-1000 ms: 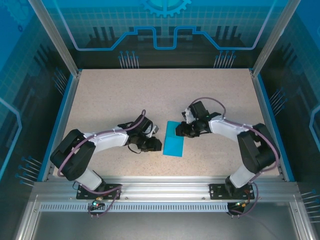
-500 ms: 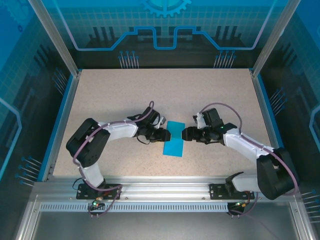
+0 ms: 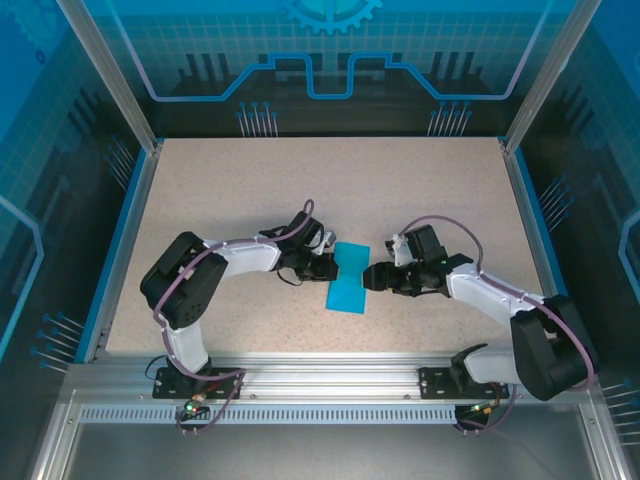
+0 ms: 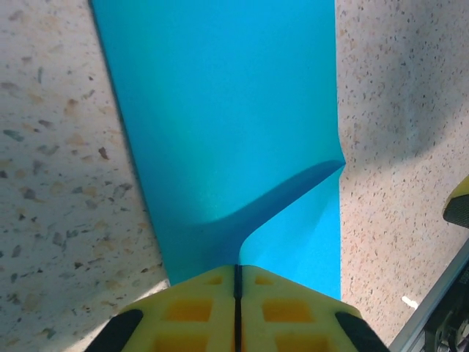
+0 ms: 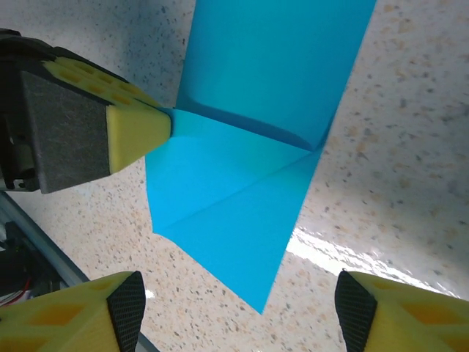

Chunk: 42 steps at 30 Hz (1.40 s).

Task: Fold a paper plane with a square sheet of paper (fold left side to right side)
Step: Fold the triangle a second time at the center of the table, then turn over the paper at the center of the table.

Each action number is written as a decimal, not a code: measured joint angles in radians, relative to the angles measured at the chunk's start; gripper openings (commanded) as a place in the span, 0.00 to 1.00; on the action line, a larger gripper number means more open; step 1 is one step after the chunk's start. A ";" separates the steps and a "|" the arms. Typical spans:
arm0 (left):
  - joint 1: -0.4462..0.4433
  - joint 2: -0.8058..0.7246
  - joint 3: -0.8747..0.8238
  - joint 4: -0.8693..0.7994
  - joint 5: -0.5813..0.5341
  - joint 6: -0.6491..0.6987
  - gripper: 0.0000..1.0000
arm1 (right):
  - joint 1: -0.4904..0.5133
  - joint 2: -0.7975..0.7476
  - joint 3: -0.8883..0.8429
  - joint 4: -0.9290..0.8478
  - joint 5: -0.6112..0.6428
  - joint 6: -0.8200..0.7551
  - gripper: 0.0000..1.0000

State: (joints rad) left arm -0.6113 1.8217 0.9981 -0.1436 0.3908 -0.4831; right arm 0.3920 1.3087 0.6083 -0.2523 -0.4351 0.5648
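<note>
Speckled table (image 3: 300, 190), paper sheet (image 3: 348, 287), its edge tight within left gripper (image 4: 237, 271), right gripper (image 3: 372, 277) wide beside

Far end of paper (image 4: 220, 110) cut off by top edge in left wrist view, likewise in right wrist view. Strip of paper's near edge hidden inside clamped left gripper (image 4: 237, 282). Right gripper (image 5: 238, 304) straddles paper's near corner, fingers wide apart and mostly cropped by bottom edge. From above, paper's layers too small to tell.
</note>
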 measured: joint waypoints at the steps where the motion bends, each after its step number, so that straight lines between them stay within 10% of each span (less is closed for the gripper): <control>1: 0.000 -0.004 -0.003 0.000 -0.002 0.003 0.09 | 0.001 0.013 0.000 0.016 -0.011 0.008 0.72; 20: 0.000 -0.043 -0.027 -0.001 -0.029 0.012 0.13 | 0.073 0.322 0.055 0.301 -0.082 0.197 0.43; 30: 0.053 -0.129 -0.074 -0.003 -0.029 -0.003 0.60 | 0.075 0.356 0.069 0.373 -0.092 0.200 0.01; 42: 0.251 -0.467 -0.217 0.095 0.071 -0.143 0.94 | -0.092 0.135 0.128 0.381 -0.238 0.056 0.01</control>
State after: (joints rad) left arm -0.3599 1.3548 0.7807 -0.0486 0.4622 -0.6266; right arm 0.3004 1.4441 0.7361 0.1284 -0.6735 0.6209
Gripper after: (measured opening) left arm 0.917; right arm 0.044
